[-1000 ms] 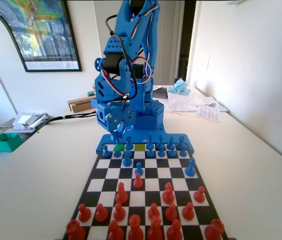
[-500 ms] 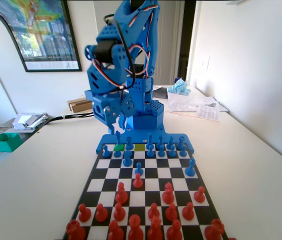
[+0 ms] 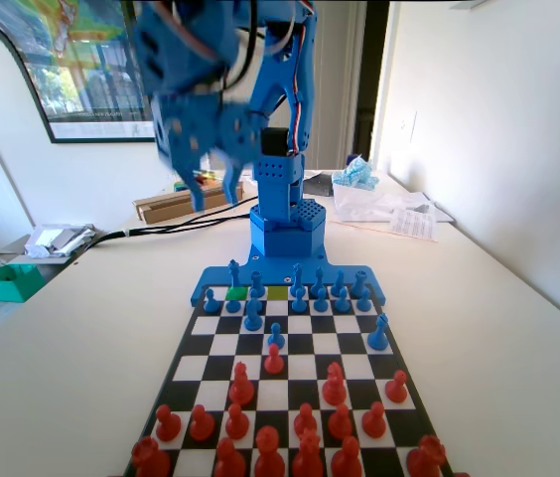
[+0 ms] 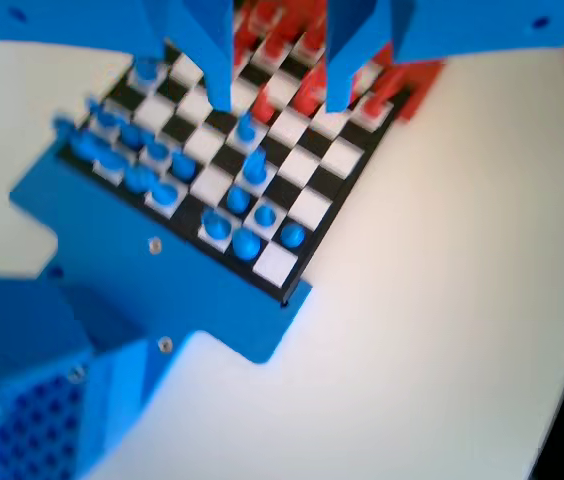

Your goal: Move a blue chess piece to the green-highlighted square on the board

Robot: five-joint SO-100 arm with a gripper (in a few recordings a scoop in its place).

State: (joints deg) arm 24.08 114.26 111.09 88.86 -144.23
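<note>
The flat black-and-white chequered chessboard [image 3: 290, 343] lies on the pale table [image 3: 91, 338] in front of the blue arm's base; in the fixed view it has one green-tinted square [image 3: 237, 293] and one yellow-green square [image 3: 278, 292], both in the far row. About fourteen blue plastic chess pieces [image 3: 252, 316] can be counted at the far end, though some overlap, and about sixteen red plastic chess pieces [image 3: 241, 385] crowd the near end. The blue two-finger gripper [image 3: 215, 194] hangs blurred, high above the table to the left of the arm's column in the fixed view, its jaws spread apart and carrying nothing. A small green tray [image 3: 11, 281] sits at the table's left edge; its contents cannot be made out
</note>
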